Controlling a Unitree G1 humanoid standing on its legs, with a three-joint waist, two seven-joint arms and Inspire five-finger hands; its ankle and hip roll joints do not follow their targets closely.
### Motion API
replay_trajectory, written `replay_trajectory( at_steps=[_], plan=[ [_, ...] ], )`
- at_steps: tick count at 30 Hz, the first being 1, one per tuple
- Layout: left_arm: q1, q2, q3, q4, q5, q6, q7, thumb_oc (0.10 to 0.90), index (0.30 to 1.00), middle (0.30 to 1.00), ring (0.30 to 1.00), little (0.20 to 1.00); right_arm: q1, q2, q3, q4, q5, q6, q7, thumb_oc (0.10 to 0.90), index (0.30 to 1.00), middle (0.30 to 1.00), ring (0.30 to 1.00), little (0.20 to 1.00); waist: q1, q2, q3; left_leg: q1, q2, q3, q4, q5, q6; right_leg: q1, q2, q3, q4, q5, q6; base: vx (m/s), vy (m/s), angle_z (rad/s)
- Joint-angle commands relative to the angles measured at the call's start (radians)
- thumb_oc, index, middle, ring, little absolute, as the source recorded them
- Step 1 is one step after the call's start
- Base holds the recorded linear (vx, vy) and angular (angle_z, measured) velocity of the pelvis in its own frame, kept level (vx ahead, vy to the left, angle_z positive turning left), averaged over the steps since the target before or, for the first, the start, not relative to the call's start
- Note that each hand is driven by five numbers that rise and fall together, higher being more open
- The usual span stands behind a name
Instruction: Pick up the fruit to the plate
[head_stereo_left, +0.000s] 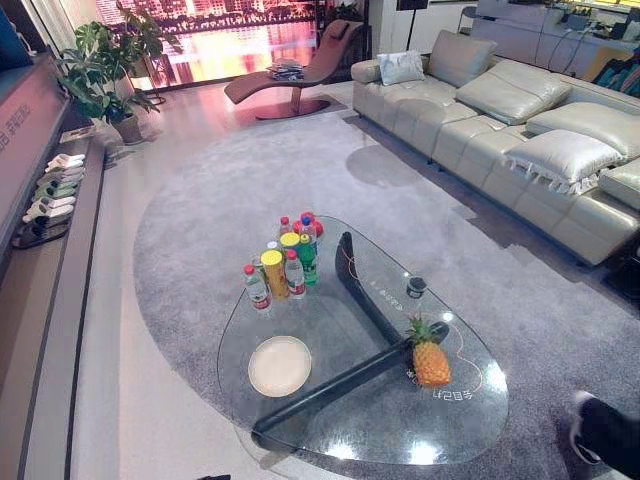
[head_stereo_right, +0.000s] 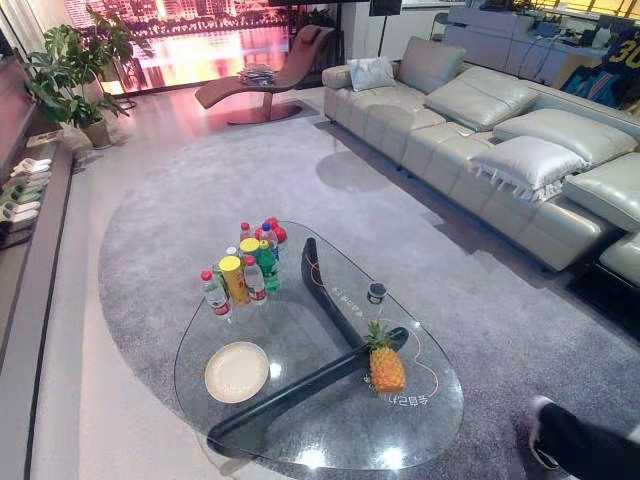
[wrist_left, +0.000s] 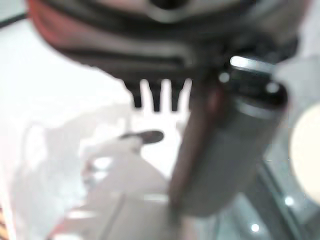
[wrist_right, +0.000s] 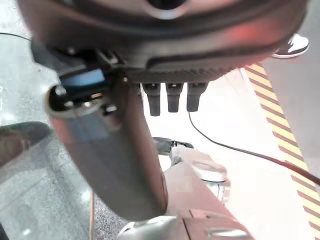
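A pineapple with a green crown stands upright on the right part of the glass coffee table. A round cream plate lies on the table's left part, about a plate's width from the fruit, beyond the dark table base. My left hand shows in the left wrist view with straight fingers and nothing in it. In the right wrist view my right hand hangs over the floor, its fingers relaxed and empty. Both hands are away from the table.
A cluster of several bottles and cans stands at the table's far side, and a small dark cup sits near its right rim. A grey sofa runs along the right. A person's shoe and leg are at the lower right.
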Motion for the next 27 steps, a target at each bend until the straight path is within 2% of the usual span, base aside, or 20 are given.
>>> replay_trajectory(
  at_steps=[1, 6, 27],
  plan=[
    [-0.072, -0.042, -0.016, 0.079, 0.006, 0.019, -0.027, 0.8, 0.9, 0.9, 0.9, 0.9, -0.065, -0.004, -0.002, 0.06, -0.045, 0.01, -0.005, 0.8, 0.9, 0.9, 0.9, 0.9, 0.008, 0.006, 0.039, 0.049, 0.055, 0.017, 0.006, -0.046, 0.012, -0.017, -0.054, -0.02, 0.004, 0.046, -0.001, -0.25, 0.007, -0.21],
    [-0.068, -0.037, -0.011, 0.079, 0.011, 0.0, -0.029, 0.8, 0.9, 0.9, 0.9, 0.9, -0.063, -0.005, -0.004, 0.059, -0.048, 0.011, -0.003, 0.8, 0.9, 0.9, 0.9, 0.9, 0.009, 0.004, 0.039, 0.045, 0.056, 0.015, 0.006, -0.043, 0.01, -0.02, -0.053, -0.02, 0.004, 0.048, -0.001, 0.0, 0.0, 0.0],
    [-0.075, -0.036, -0.01, 0.078, 0.005, 0.003, -0.025, 0.8, 0.9, 0.9, 0.9, 0.9, -0.066, -0.009, 0.001, 0.062, -0.042, 0.012, -0.002, 0.8, 0.9, 0.9, 0.9, 0.9, 0.01, 0.005, 0.045, 0.041, 0.054, 0.012, 0.006, -0.044, 0.011, -0.023, -0.055, -0.018, 0.004, 0.046, -0.001, 0.0, 0.0, 0.0]
  ],
)
